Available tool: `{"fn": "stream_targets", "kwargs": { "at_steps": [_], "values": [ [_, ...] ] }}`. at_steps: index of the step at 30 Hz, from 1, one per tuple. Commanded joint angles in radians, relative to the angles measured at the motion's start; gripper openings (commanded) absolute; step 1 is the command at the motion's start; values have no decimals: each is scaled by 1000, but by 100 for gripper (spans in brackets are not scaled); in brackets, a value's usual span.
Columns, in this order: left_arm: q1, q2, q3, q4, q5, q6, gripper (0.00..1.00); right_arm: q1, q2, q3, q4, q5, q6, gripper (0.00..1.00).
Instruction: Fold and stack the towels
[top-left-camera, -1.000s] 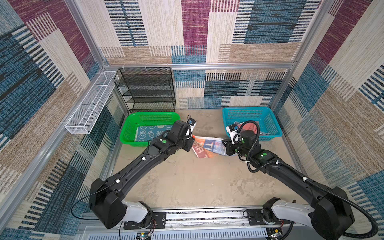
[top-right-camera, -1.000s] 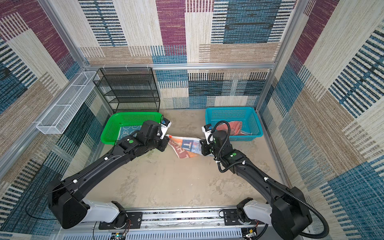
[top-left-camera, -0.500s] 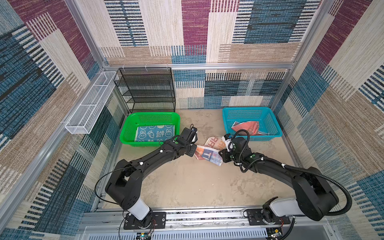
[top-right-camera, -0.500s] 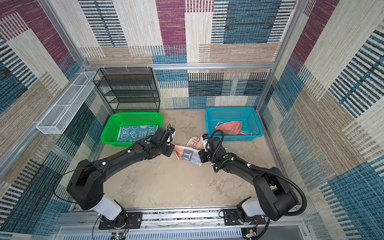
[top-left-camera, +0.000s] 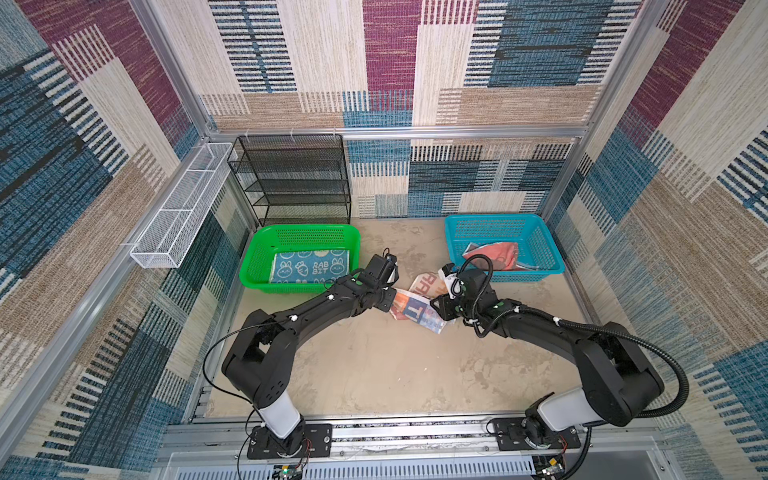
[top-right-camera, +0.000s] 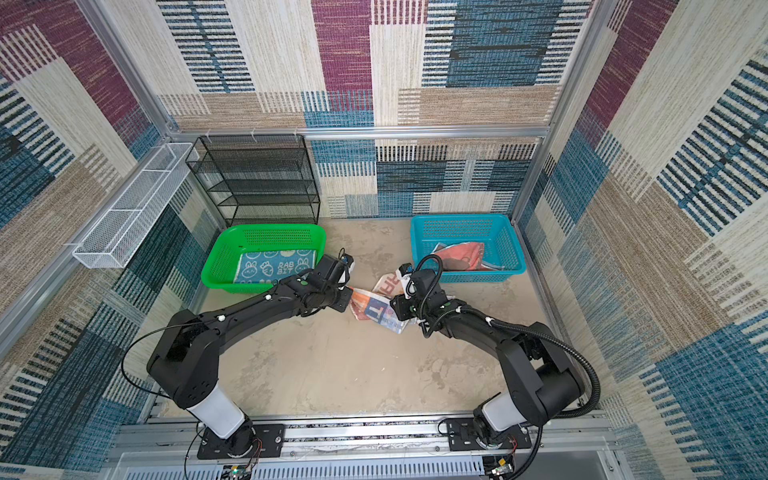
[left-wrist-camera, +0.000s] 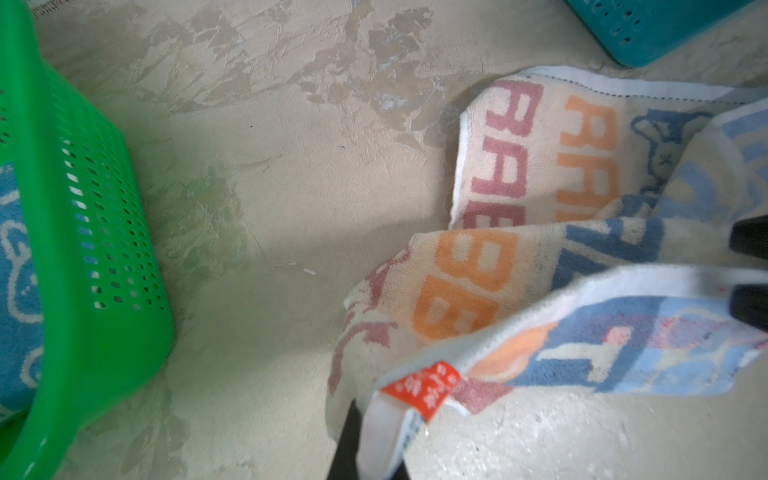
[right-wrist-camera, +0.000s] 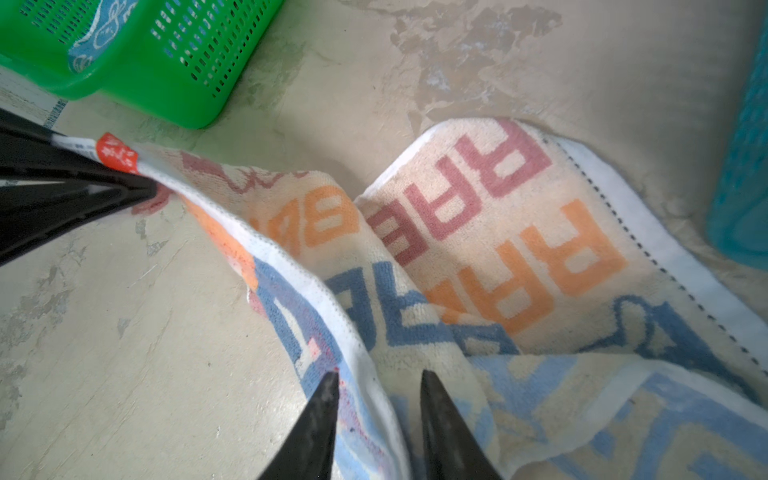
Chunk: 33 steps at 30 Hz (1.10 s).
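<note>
Lettered towel (top-left-camera: 415, 309) rumpled on table (top-left-camera: 374, 365), tagged corner pinched in left gripper (right-wrist-camera: 139, 189), right gripper (right-wrist-camera: 376, 382) jaws parted astride hem, rabbit towel (top-left-camera: 309, 268) flat in green basket (top-left-camera: 307, 230), coral towel (top-left-camera: 496, 254) in blue basket (top-left-camera: 494, 219).

Arms: I've brought both down low over the table (top-left-camera: 374, 365).
Lettered towel (top-left-camera: 417, 309): was stretched aloft, now slumped on it, doubled over.
Right gripper (right-wrist-camera: 377, 374): jaws were pinched, now parted around the hem.
</note>
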Motion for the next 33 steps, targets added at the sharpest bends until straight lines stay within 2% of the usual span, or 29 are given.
{"fn": "stream_targets", "kwargs": {
  "at_steps": [1,12,24,33],
  "values": [
    [0,1,6,-1,-6,-10,0,0,-20,11,-13,-23,-11,36],
    [1,2,4,2,-7,-4,0,-1,-61,-16,-88,24,16,37],
    [2,-6,-4,2,-6,-5,0,-1,-77,-57,-84,-57,26,28],
    [2,-4,-7,5,-11,-6,0,-1,-79,-70,-63,-87,31,28]
  ]
}}
